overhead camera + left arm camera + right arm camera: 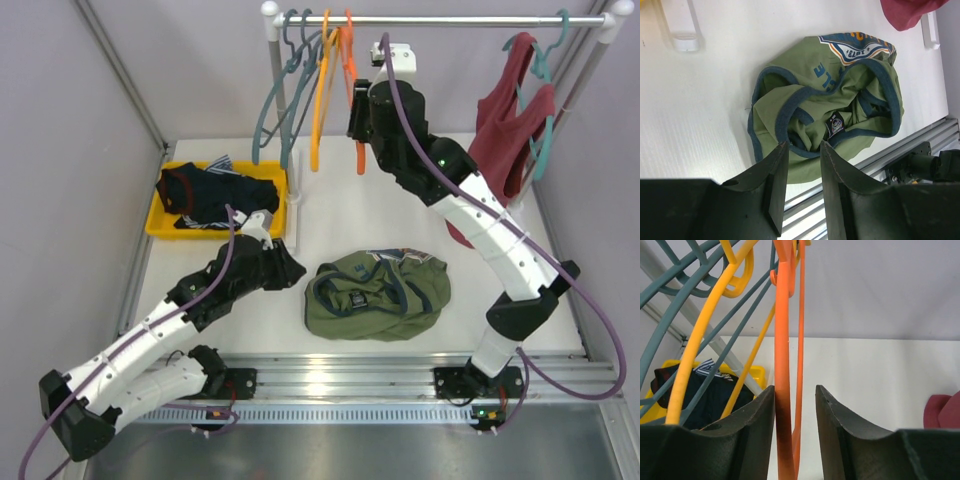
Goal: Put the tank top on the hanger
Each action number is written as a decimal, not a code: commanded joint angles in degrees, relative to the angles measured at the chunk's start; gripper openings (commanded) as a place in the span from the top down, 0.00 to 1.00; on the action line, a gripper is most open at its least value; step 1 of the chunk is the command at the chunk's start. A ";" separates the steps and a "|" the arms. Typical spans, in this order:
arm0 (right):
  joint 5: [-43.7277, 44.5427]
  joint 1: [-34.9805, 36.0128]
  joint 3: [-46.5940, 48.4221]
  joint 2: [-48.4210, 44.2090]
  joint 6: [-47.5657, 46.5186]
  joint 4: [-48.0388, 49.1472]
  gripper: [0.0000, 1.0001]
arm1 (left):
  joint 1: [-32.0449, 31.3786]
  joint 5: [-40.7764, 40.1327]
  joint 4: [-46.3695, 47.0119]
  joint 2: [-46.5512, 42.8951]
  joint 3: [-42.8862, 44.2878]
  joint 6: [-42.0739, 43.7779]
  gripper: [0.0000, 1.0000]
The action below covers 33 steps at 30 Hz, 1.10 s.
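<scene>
Surroundings: a white counter (pixel 330 215) closed in by pale lilac walls, with a metal rail (pixel 450 19) across the back.
Tank top: the tank top (pixel 378 293) lies crumpled on the counter near the front edge, between the two arm bases, off any hanger.
Hanger: the hanger (pixel 346 55) hangs by its hook on the rail, just beside a yellow-orange hanger (pixel 322 100) and teal-grey hangers (pixel 270 110).
Right end effector: the right end effector (pixel 795 387) is raised to the rail. Its fingers (pixel 752 430) straddle the hanger's bar, released, with a gap showing on one side.
Left end effector: the left end effector (pixel 803 145) is low at the tank top's left edge, partly parted, with nothing between its fingers.
Left side: a yellow tray (pixel 160 228) holds a dark navy striped garment (pixel 215 192).
Right side: a dark red tank top (pixel 505 105) hangs from the rail.
</scene>
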 commanded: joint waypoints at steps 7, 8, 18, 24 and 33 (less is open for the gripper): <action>-3.92 -0.33 1.84 -1.61 -4.50 -2.80 0.62 | 0.03 0.37 3.17 0.38 -0.29 -0.10 0.63; -6.10 -0.68 2.46 -1.26 -4.07 -3.51 0.62 | 0.03 0.37 3.08 0.47 -0.29 -0.01 0.63; -10.61 -2.79 5.18 0.42 -4.42 -6.41 0.71 | 0.03 0.37 2.91 0.82 0.06 0.25 0.63; -14.47 -4.55 7.38 1.73 -4.24 -7.82 0.71 | 0.03 0.37 2.82 0.82 0.15 0.34 0.63; -18.34 -6.57 10.81 4.19 -4.59 -8.79 0.72 | 0.03 -0.16 2.12 0.64 0.50 0.60 0.63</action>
